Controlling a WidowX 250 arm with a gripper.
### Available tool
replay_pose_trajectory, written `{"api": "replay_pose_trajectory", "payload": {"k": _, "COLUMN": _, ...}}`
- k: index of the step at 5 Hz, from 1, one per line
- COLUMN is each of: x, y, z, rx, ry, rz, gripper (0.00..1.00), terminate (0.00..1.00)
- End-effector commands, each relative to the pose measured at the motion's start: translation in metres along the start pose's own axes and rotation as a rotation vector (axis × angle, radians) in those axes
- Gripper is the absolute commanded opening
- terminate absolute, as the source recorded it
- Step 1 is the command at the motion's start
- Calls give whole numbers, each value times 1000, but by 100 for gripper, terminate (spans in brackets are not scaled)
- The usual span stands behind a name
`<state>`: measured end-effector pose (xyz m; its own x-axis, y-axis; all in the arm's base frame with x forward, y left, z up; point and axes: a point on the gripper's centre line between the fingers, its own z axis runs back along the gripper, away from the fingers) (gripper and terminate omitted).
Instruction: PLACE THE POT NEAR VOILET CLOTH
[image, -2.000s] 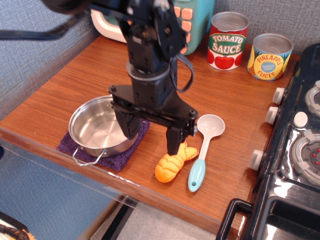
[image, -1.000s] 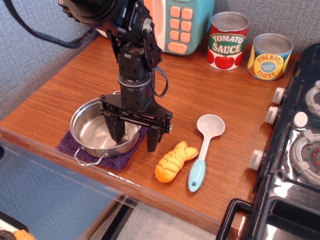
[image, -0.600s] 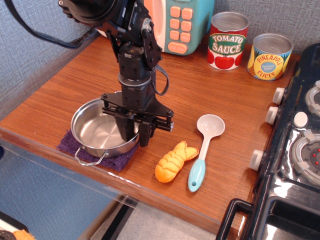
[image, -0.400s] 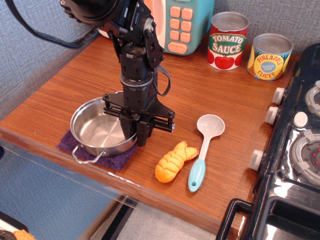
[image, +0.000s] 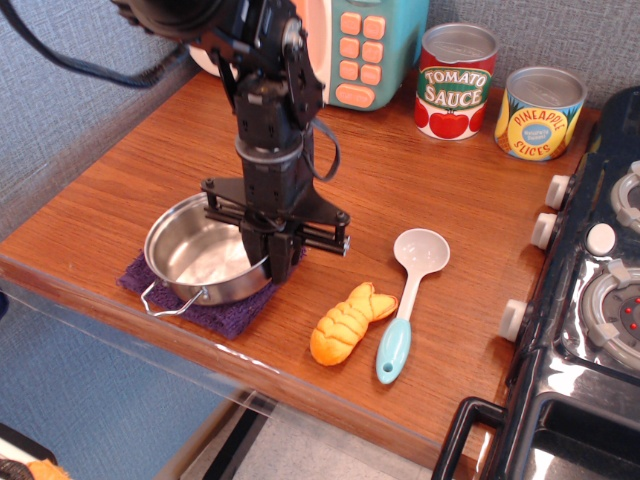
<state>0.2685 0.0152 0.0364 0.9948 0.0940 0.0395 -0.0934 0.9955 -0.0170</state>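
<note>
1. Right now the gripper (image: 268, 262) stands upright over the pot's right rim, its fingers drawn close together and pinching the steel wall, one finger inside the bowl and one outside, as far as the view shows.
2. Gripping the rim rather than a thin wire handle probably gives a firmer hold for lifting or dragging.
3. The pot (image: 205, 262) sits on the violet cloth (image: 215, 305) at the near-left part of the wooden counter (image: 420, 190), covering most of it; it looks slightly tipped, its right side raised, though that is hard to confirm.
4. Since the pot must end up near the cloth, not on it, it has yet to be moved off.
5. The pot opens upward; being round, its only long axis is the handle line, with the visible loop handle (image: 160, 298) pointing near-left.
6. To the right lie an orange toy (image: 348, 322) and a spoon (image: 408, 300), limiting free space there.
</note>
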Motion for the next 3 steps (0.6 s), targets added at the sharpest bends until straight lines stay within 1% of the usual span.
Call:
{"api": "replay_pose_trajectory", "payload": {"k": 1, "x": 23, "y": 28, "z": 50, "rx": 20, "ry": -119, "rz": 108, "gripper": 0, "terminate": 0}}
{"api": "replay_pose_trajectory", "payload": {"k": 2, "x": 55, "y": 63, "z": 43, "rx": 62, "ry": -110, "rz": 185, "gripper": 0, "terminate": 0}}
{"api": "replay_pose_trajectory", "payload": {"k": 3, "x": 83, "y": 91, "z": 31, "rx": 96, "ry": -99, "rz": 226, "gripper": 0, "terminate": 0}}
